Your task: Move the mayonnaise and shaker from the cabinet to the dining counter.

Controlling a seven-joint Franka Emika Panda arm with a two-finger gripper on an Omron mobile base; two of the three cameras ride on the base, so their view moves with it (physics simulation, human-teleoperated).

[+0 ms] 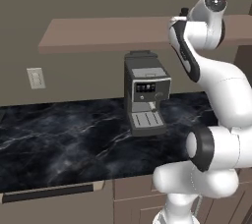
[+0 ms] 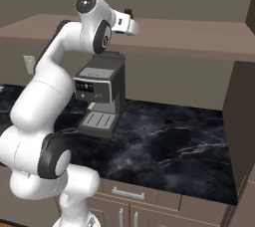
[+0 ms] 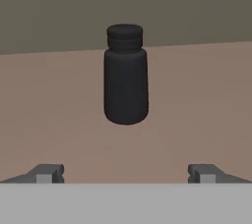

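1. Your gripper [image 3: 126, 174] is spread wide, holding nothing.
2. The shaker [image 3: 126, 81] stands upright on the shelf [image 3: 59, 110], straight ahead of your fingertips [image 3: 47, 173], not touching them.

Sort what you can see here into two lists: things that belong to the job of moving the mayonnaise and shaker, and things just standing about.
Job:
shaker, upright on the shelf
shelf
gripper, open, facing the shaker

Standing about:
coffee machine
worktop
wall switch
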